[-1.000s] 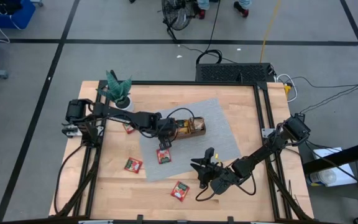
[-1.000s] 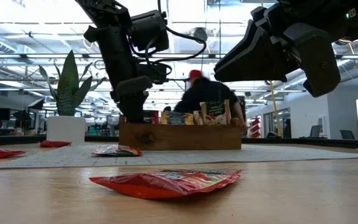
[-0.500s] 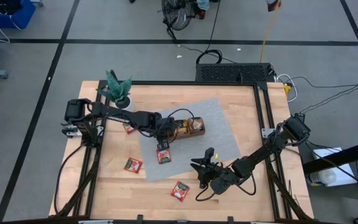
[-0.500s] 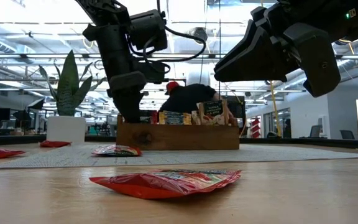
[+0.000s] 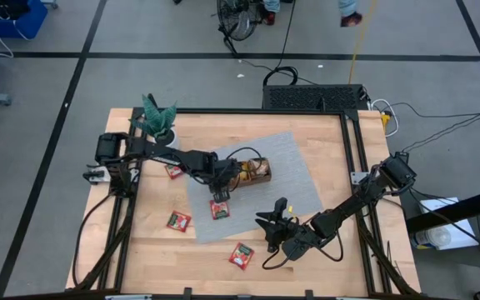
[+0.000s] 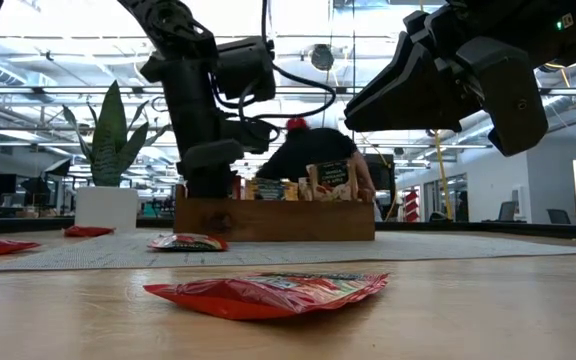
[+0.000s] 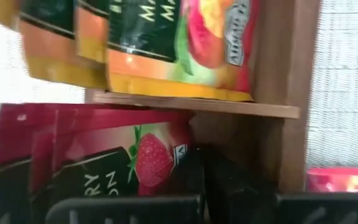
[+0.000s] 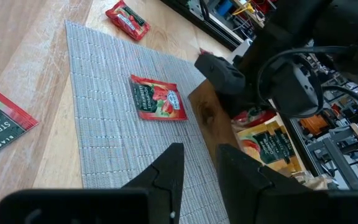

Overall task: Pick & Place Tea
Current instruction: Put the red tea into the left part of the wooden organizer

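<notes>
High view: my left fingers (image 5: 221,193) are pressed together at the end of the wooden tray (image 5: 257,171) on the grey mat (image 5: 298,179); one red sachet (image 5: 219,208) lies on the mat just beneath them, another (image 5: 178,221) off the mat beside it, a third (image 5: 241,256) near the surface (image 5: 340,262) edge, a fourth (image 5: 173,171) by my arm. My right fingers (image 5: 273,233) hang over the mat, well apart from the tray.

Low view: my left arm (image 6: 203,110) comes down at the tray's end; sachets stand upright inside; a red sachet (image 6: 266,293) lies in the foreground, a plant (image 6: 108,135) stands behind, and a person (image 6: 313,150) is beyond the tray.

Left wrist view: my fingers (image 7: 197,180), closed, sit against red strawberry sachets (image 7: 98,168) in one compartment; orange-yellow sachets (image 7: 173,46) fill the next, past a wooden divider (image 7: 197,106).

Right wrist view: my fingers (image 8: 169,174) stand slightly apart, holding nothing, above the mat; a red sachet (image 8: 157,98) lies ahead of them.
</notes>
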### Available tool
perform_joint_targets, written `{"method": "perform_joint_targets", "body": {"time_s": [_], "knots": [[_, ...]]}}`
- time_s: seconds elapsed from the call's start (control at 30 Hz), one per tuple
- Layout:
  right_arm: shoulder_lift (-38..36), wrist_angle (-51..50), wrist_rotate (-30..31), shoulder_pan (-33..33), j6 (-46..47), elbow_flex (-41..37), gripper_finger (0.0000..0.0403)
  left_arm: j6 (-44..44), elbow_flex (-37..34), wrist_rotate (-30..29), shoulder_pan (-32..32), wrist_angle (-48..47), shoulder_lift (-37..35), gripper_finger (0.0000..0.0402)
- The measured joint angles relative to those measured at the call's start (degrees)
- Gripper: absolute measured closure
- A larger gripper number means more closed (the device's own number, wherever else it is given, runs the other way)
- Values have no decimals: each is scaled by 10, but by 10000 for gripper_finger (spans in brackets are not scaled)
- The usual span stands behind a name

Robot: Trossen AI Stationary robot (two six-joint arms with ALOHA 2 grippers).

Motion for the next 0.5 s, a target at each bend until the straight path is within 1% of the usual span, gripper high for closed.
{"method": "perform_joint_targets", "body": {"time_s": [0.23, 0.43, 0.5], "knots": [[0, 0, 0, 0, 0, 0, 323, 2, -3, -68, -12, -10, -27, 401], [0, 0, 0, 0, 0, 0, 323, 3, -3, -70, -24, -16, -32, 400], [0, 0, 0, 0, 0, 0, 323, 3, -3, -61, -31, -15, -32, 394]]}}
